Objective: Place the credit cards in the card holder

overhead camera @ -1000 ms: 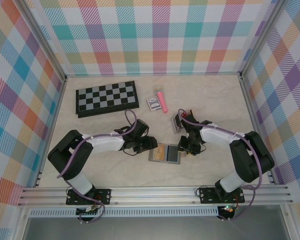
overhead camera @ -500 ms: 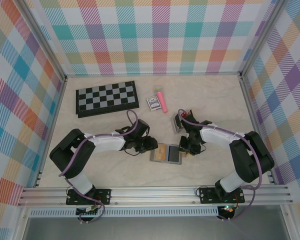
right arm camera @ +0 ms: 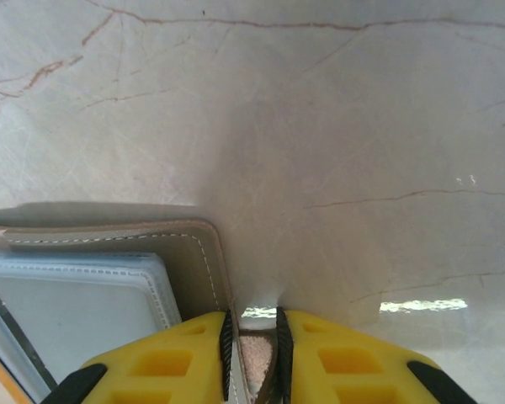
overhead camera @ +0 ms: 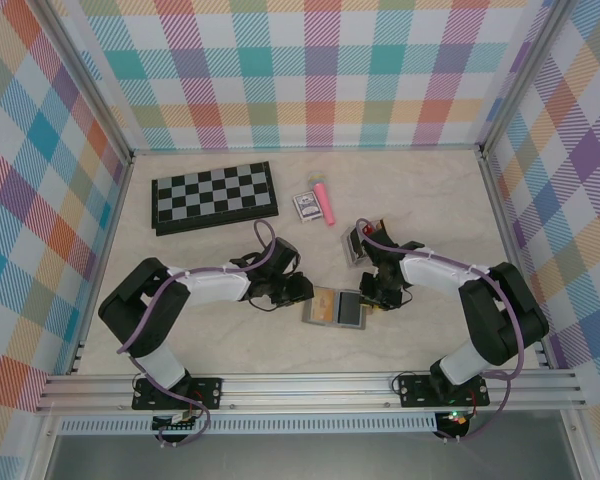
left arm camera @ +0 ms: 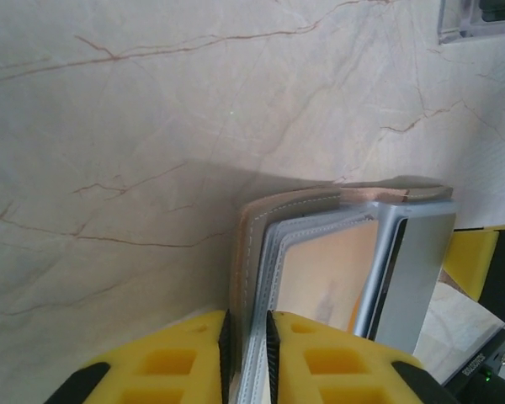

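Note:
The card holder (overhead camera: 336, 308) lies opened out on the table between the two arms, grey-brown with pale grey pockets. A tan-yellow credit card (overhead camera: 323, 305) sits in its left half, seen through a clear pocket as the card (left arm camera: 332, 278) in the left wrist view. My left gripper (overhead camera: 298, 292) is shut on the holder's left edge (left arm camera: 252, 269), jaws pinching the stitched layers at gripper (left arm camera: 247, 324). My right gripper (overhead camera: 373, 299) is shut on the holder's right leather flap (right arm camera: 194, 269), at gripper (right arm camera: 252, 328). A red card end (overhead camera: 366, 231) pokes out by the small rack.
A small slotted rack (overhead camera: 358, 246) stands just behind the right gripper. A patterned card box (overhead camera: 305, 205) and a pink stick (overhead camera: 325, 203) lie further back. A folded chessboard (overhead camera: 215, 196) occupies the back left. Checked walls enclose the table.
The left gripper and the card holder have shifted slightly to the right. The right gripper has stayed put on its edge.

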Available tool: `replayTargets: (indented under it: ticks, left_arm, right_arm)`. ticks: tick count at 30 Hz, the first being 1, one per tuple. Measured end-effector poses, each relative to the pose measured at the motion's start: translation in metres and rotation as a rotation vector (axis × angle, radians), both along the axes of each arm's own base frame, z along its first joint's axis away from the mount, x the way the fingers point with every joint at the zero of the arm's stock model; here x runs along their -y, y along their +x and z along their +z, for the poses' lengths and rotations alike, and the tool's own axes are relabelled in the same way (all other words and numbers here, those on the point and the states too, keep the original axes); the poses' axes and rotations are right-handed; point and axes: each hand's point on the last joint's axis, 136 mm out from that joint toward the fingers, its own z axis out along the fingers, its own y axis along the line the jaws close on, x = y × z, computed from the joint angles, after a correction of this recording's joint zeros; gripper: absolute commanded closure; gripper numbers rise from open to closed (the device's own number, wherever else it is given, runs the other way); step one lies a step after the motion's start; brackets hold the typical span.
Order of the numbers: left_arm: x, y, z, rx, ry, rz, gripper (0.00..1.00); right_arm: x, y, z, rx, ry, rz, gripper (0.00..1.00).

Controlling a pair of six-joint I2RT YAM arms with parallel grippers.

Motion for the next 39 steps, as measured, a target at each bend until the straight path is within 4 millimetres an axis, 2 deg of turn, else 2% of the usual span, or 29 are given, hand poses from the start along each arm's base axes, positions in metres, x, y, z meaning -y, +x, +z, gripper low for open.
replayTargets:
  ticks: [5,14,18,22,26,29,33,36,39]
  left_arm:
    - [0.001,0.0,0.006,0.012,-0.014,-0.01,1.0]
    - [0.001,0.004,0.032,0.059,0.002,-0.03,1.0]
    - [-0.002,0.008,0.044,0.089,0.041,-0.049,1.0]
    - [-0.007,0.006,0.042,0.085,0.072,-0.058,1.0]
    - [-0.012,0.004,0.039,0.075,0.099,-0.054,1.0]
    - [-0.011,0.004,0.042,0.075,0.106,-0.055,1.0]
    - [-0.01,0.006,0.05,0.091,0.14,-0.063,1.0]
    - [-0.001,0.006,0.06,0.119,0.18,-0.088,1.0]
    - [0.019,0.004,0.068,0.147,0.205,-0.133,1.0]
  right_arm:
    - [0.0,0.0,0.0,0.0,0.0,0.0,0.77]
    - [0.0,0.0,0.001,0.005,-0.005,0.003,0.7]
    - [0.0,0.001,0.008,0.029,0.0,0.004,0.7]
    - [-0.001,0.003,0.017,0.056,0.016,0.004,0.74]
    - [-0.001,0.003,0.021,0.069,0.025,0.002,0.84]
    - [-0.001,0.003,0.022,0.071,0.027,0.003,0.94]
    - [-0.005,0.003,0.023,0.069,0.046,0.008,0.97]
    - [-0.009,0.005,0.024,0.074,0.071,0.011,0.97]
    - [-0.013,0.005,0.025,0.076,0.088,0.013,0.96]
